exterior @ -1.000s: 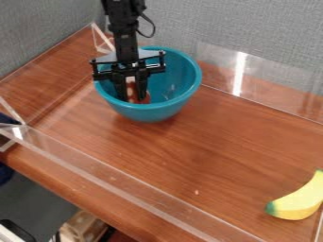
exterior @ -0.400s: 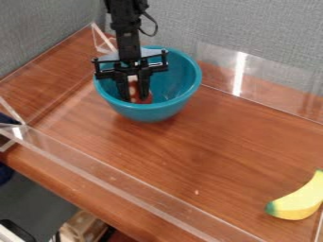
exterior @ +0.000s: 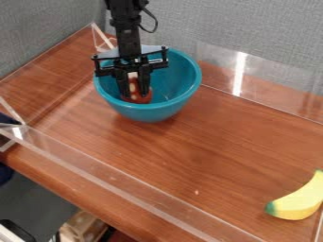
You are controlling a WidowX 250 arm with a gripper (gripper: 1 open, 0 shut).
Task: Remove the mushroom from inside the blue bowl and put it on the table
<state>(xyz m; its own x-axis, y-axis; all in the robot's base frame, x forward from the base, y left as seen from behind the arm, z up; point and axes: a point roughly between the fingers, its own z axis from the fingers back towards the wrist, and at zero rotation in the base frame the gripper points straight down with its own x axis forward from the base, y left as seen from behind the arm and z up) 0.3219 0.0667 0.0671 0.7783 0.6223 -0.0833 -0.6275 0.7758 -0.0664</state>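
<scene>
Bowl (exterior: 151,87) stands on the table (exterior: 190,151) at rear left; gripper (exterior: 135,93) reaches down inside it, mushroom (exterior: 138,93) between its fingers; banana (exterior: 297,198) lies at front right, well apart

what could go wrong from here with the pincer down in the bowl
1. The pincer is shut deep inside the blue bowl, apparently on the mushroom. The toy is small and mostly hidden, so the grip may be shallow and it could slip on the lift.
2. The fingers sit near the bowl's left wall; lifting at an angle might snag the rim and drag or tip the bowl on the table.
3. The acrylic wall stands close behind, limiting room to swing.
</scene>
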